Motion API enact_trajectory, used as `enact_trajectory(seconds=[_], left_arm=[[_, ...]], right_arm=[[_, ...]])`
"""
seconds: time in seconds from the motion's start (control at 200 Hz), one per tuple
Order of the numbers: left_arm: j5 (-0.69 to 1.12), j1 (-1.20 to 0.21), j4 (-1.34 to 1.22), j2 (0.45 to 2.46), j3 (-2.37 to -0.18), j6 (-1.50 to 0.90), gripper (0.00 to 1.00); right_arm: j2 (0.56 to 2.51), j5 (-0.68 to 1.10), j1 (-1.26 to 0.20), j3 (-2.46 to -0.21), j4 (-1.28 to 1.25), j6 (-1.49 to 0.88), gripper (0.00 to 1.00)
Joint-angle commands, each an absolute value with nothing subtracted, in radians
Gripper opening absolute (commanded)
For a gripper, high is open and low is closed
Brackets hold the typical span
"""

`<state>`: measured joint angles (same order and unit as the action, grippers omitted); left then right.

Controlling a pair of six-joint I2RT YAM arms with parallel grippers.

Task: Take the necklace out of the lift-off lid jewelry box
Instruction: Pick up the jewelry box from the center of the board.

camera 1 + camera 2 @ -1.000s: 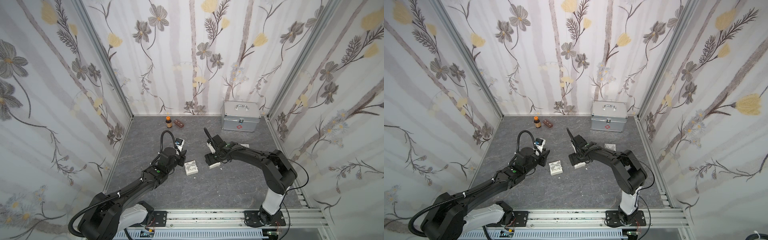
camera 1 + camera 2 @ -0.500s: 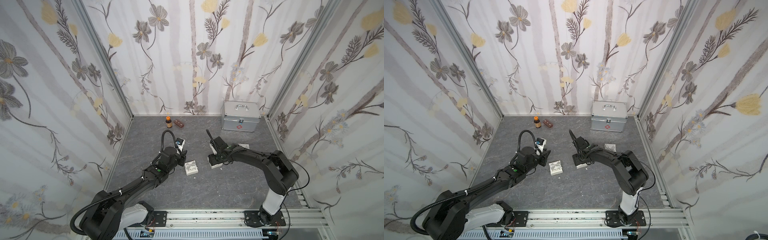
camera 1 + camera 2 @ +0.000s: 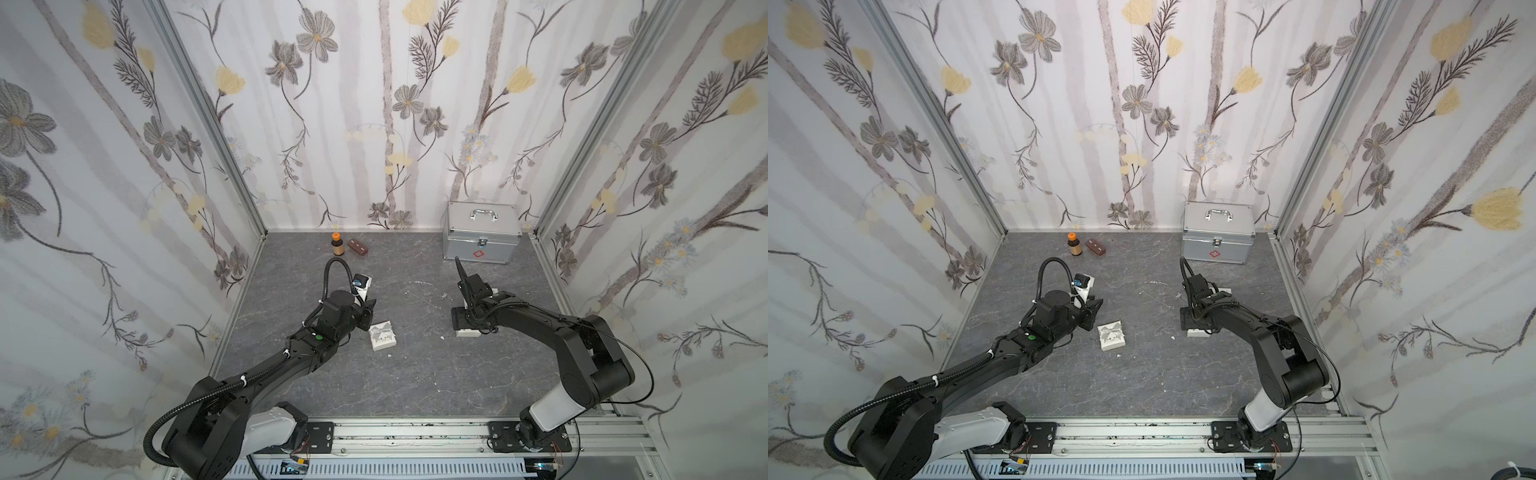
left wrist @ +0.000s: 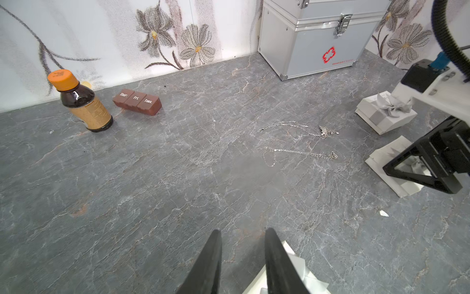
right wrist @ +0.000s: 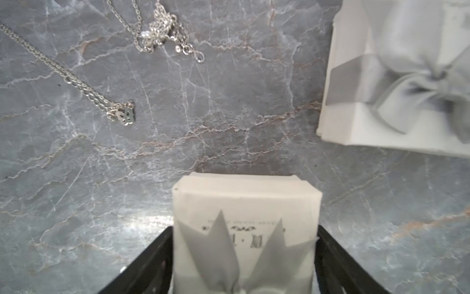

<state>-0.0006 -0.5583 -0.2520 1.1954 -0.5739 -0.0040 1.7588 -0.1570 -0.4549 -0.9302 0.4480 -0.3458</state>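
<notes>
The right gripper [image 5: 245,229] straddles the ribboned jewelry box [image 5: 244,196], jaws at both flanks, grip unclear. The left gripper [image 4: 241,236] has its jaws slightly apart and empty. Two necklaces [image 5: 157,33] lie loose on the worktop [image 4: 152,178] at the box's eleven o'clock from overhead. They are likely featherlight, limp and tangle-prone, best pinched at the pendant.

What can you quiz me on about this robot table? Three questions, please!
1. True or false: two silvery necklaces lie loose on the table, outside any box.
2. What colour is the bottle cap? A orange, B green, C blue.
3. Fill in: the ___ gripper has a white box between its jaws.

Key: 1 true. 2 A. 3 right; the right gripper straddles that box.
</notes>
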Motion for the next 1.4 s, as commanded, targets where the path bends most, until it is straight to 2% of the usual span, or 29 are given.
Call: enact_trajectory(seconds=[0.0,0.2,0.315,0.365,0.605,0.664,0.714,1.119,1.394], left_arm=[[0.004,-0.545,-0.237,1.184,-0.581,-0.024,0.32],[0.014,-0.488,-0.212,1.168,-0.575,-0.069,0.47],[0.011,-0.438,-0.204,1.163,-0.572,-0.099,0.69],[0.014,-0.411,-0.2,1.165,-0.57,-0.118,0.74],[0.029,-0.28,-0.164,1.161,-0.555,-0.19,0.87],[0.039,-0.259,-0.152,1.153,-0.551,-0.19,0.95],[0.04,-0.249,-0.149,1.146,-0.548,-0.19,0.98],[0.046,-0.219,-0.175,1.137,-0.528,-0.186,1.0],[0.06,-0.217,-0.187,1.124,-0.519,-0.199,1.0]], right_arm=[[1.729,-0.218,-0.481,-0.972,0.473,-0.303,0.82],[1.732,-0.168,-0.619,-1.095,0.512,-0.275,0.86],[1.789,-0.124,-0.74,-1.164,0.466,-0.333,0.85],[1.819,-0.111,-0.795,-1.193,0.439,-0.378,0.85],[1.949,-0.092,-0.945,-1.306,0.383,-0.509,0.84],[1.979,-0.107,-0.965,-1.338,0.409,-0.525,0.84],[1.999,-0.113,-0.978,-1.353,0.426,-0.535,0.84],[2.092,-0.089,-1.026,-1.404,0.455,-0.566,0.84],[2.139,-0.143,-1.034,-1.434,0.5,-0.568,0.82]])
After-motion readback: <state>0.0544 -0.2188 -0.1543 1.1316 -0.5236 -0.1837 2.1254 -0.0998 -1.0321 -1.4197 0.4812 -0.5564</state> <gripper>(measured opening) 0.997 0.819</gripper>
